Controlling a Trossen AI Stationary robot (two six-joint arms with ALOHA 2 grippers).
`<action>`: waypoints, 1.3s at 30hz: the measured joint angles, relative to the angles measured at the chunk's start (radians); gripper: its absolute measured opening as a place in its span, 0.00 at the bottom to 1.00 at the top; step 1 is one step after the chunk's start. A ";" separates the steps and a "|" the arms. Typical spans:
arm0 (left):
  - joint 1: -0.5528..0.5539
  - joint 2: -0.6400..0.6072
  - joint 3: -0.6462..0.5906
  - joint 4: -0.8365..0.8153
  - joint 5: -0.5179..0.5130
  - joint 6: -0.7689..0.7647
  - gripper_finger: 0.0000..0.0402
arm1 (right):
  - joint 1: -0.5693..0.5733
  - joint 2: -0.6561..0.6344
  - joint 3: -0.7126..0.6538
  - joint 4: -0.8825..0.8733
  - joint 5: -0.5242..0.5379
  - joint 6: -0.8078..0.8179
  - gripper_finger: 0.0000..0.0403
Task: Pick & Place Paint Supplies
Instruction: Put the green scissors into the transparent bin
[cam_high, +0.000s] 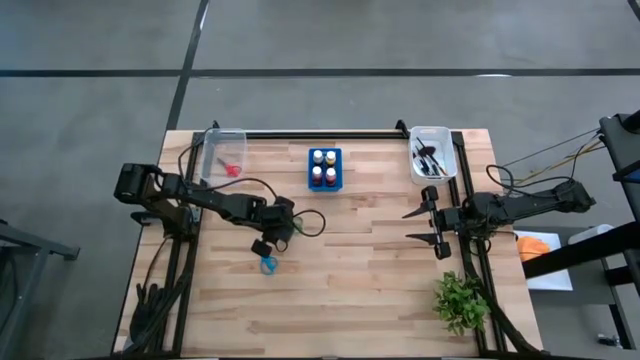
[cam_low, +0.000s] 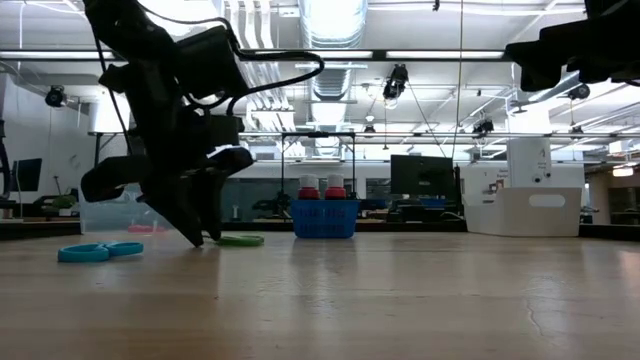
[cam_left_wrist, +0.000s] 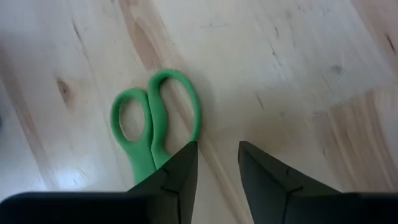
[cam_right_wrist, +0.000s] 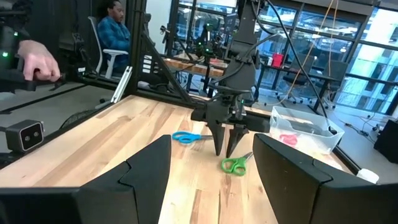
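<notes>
My left gripper (cam_left_wrist: 217, 171), fingers slightly spread and pinching nothing, stands with green-handled scissors (cam_left_wrist: 154, 121) at its ten o'clock.

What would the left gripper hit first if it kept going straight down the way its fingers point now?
Probably bare wood. The left gripper points down at the table with its jaws parted, and the green scissors lie just beside one finger, not between them. The tips look almost on the tabletop, though exact height is unclear.

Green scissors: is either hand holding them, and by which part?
Neither. The left hand stands open beside the green scissors on the table; the right hand is open, empty.
</notes>
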 joint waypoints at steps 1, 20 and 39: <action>0.000 0.000 0.000 0.008 -0.001 0.010 0.31 | 0.000 0.000 0.000 0.000 0.000 0.000 0.56; -0.004 0.002 0.013 0.034 -0.042 0.047 0.31 | 0.000 0.000 -0.002 0.001 0.000 0.000 0.56; 0.042 0.002 0.013 0.083 -0.035 0.042 0.31 | 0.000 0.000 -0.002 0.001 0.000 0.000 0.56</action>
